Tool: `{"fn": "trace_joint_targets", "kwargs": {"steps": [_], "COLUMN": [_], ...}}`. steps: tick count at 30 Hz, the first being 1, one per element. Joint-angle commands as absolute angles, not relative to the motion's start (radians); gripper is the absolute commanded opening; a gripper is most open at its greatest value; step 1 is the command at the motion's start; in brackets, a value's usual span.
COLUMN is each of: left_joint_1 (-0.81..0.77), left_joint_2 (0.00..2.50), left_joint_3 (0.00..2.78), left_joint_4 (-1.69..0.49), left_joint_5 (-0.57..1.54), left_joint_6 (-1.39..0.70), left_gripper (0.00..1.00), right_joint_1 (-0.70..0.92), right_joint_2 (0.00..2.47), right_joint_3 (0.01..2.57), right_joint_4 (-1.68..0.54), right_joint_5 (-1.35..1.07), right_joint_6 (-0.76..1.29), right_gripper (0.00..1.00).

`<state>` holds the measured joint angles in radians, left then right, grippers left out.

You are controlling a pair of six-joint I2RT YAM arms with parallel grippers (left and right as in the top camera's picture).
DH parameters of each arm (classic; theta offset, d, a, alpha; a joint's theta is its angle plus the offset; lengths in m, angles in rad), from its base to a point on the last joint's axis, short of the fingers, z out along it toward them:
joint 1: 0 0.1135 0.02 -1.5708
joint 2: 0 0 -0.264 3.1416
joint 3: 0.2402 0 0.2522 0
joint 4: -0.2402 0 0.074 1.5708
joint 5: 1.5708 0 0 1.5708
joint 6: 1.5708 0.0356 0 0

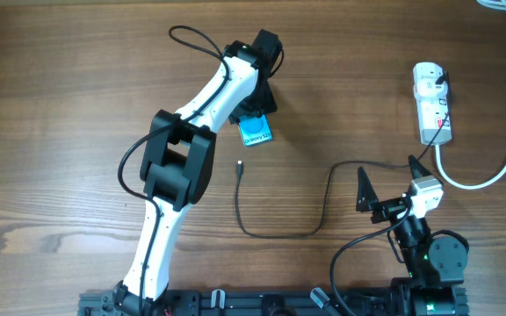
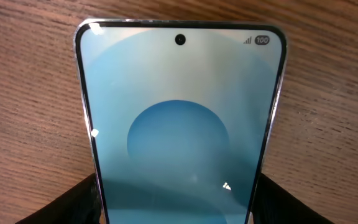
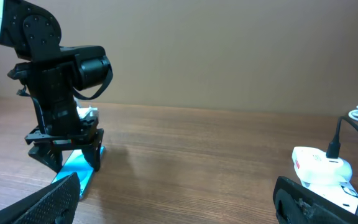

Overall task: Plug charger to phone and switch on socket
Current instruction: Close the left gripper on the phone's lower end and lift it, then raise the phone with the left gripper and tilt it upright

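Note:
The phone (image 1: 256, 133), with a turquoise screen, lies flat on the wooden table. My left gripper (image 1: 257, 110) is over its far end. In the left wrist view the phone (image 2: 179, 124) fills the frame, and the two black fingers (image 2: 179, 202) press against its long edges. The charger's thin black cable (image 1: 275, 233) loops across the table; its connector tip (image 1: 238, 164) lies loose just below the phone. The white socket (image 1: 431, 104) sits at the far right with a black plug in it. My right gripper (image 1: 388, 180) is open and empty, left of and below the socket.
A thick white cord (image 1: 490, 180) loops from the socket to the right table edge. In the right wrist view, the left gripper (image 3: 67, 155) stands over the phone (image 3: 73, 173) at left, the socket (image 3: 322, 167) at right, with bare wood between.

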<state>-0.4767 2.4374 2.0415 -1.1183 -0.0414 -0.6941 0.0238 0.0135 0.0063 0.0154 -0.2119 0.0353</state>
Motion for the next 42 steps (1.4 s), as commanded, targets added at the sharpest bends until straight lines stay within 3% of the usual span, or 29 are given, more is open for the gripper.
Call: {"fn": "trace_joint_targets", "kwargs": {"steps": [1, 25, 35, 42], "left_joint_1": [-0.463, -0.41, -0.216, -0.2], "left_joint_2": [2.423, 2.178, 2.137, 2.137], "left_joint_3": [2.03, 2.03, 2.03, 2.03], "left_joint_4": [-1.137, -1.19, -1.19, -1.182], "left_joint_5": [-0.043, 0.012, 0.433, 0.622], "left_joint_6": [-0.696, -0.689, -0.719, -0.741], "left_gripper": [0.66, 0.66, 0.35, 0.31], "right_joint_1": [0.029, 0.029, 0.029, 0.029], "right_joint_2": [0.007, 0.007, 0.007, 0.007], "right_joint_3": [0.005, 0.005, 0.005, 0.005], "right_joint_4": [0.017, 0.017, 0.017, 0.017], "right_joint_5": [-0.202, -0.203, -0.203, -0.202], "right_joint_6": [0.027, 0.027, 0.027, 0.027], "right_gripper": [1.0, 1.0, 1.0, 1.0]}}
